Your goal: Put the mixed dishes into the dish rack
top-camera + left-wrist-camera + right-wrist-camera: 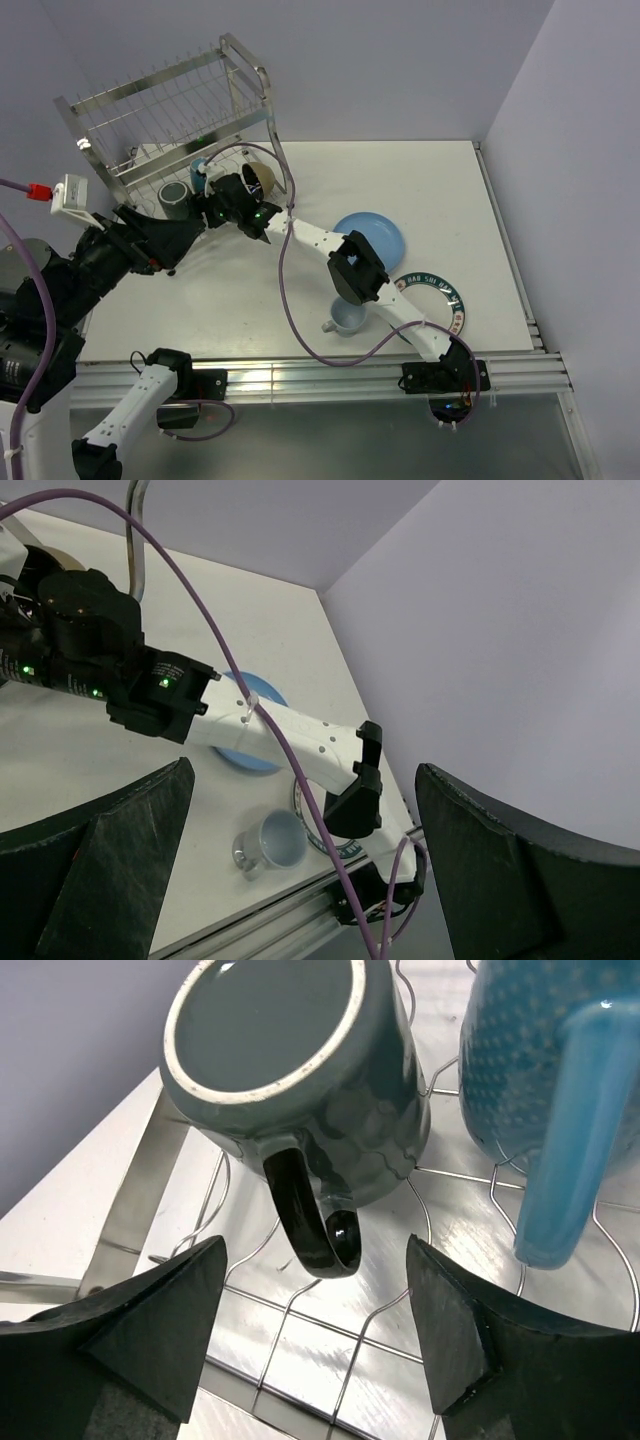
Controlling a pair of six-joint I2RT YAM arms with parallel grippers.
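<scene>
The right end effector (315, 1260) was spread wide and empty, low at the front of the rack (160, 100). Its fingers sat either side of the dark mug's handle without touching it. The dark mug (290, 1080) stood base up on the lower shelf (250, 1300), with its handle pointing straight back at the end effector. The blue mug (540, 1090) was just beside it on the right. The bowl (258, 178) showed at the rack's right end, behind the right wrist. Whether it sat squarely on the shelf could not be told.

Not yet loaded were the blue plate (375, 232), the lettered plate (445, 300) and the cup (348, 318), all on the table (450, 190). They lay well apart from the right end effector, back along its own forearm toward the near right. The cup was partly under the elbow, with its handle pointing left.

The left end effector (302, 775) was also wide and empty. It hung near the rack's front left and faced across the table toward those three dishes.

All three looked closer to the right arm's base than to the left arm's. To fetch one, the right arm would probably have to back straight out from the mug handle and then fold in toward its base.
</scene>
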